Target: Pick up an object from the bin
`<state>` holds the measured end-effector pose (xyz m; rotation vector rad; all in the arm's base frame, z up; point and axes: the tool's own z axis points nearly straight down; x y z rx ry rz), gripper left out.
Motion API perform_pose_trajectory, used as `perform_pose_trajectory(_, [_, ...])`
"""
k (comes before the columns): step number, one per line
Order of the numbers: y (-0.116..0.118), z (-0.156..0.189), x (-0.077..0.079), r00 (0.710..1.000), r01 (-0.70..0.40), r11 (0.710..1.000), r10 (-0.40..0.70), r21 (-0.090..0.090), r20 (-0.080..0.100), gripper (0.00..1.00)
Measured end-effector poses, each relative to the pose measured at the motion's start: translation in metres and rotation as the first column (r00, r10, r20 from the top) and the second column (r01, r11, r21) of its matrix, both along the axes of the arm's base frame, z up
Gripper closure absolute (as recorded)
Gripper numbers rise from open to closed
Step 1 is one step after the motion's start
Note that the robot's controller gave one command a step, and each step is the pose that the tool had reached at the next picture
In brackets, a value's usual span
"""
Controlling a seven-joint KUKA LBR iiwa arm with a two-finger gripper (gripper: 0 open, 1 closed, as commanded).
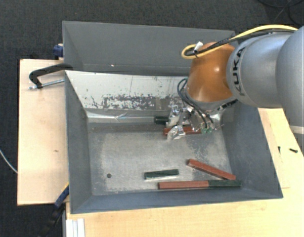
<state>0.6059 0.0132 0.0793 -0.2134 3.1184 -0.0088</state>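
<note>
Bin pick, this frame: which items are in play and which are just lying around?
In play: gripper; reddish-brown piece right at it, near the back wall.

Lying about: dark green stick mid-floor; angled red-brown stick; long red-brown stick along the front wall; dark stick at its right end.

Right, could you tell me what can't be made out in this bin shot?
Camera view, inside the bin:
- Reddish-brown piece by the back wall: the gripper covers most of it, shape unclear.
- Small dark thing left of the gripper: too small to identify.
- Dark green stick by the front wall: left end meets a red-brown stick, overlap unclear.
- Dark spot on the floor: too small to tell what it is.
</note>
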Motion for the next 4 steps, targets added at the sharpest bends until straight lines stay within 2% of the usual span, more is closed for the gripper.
perform_pose_trajectory(2, [0.000, 0.001, -0.001, 1.000, 0.000, 1.000, 0.000, 0.000, -0.001, 1.00])
perform_pose_trajectory(3, [0.009, 0.041, -0.008, 0.998, -0.066, 0.998, 0.066, 0.005, -0.005, 1.00])
perform_pose_trajectory(4, [0.007, 0.085, -0.017, 0.997, -0.073, 0.997, 0.073, 0.006, -0.018, 1.00])
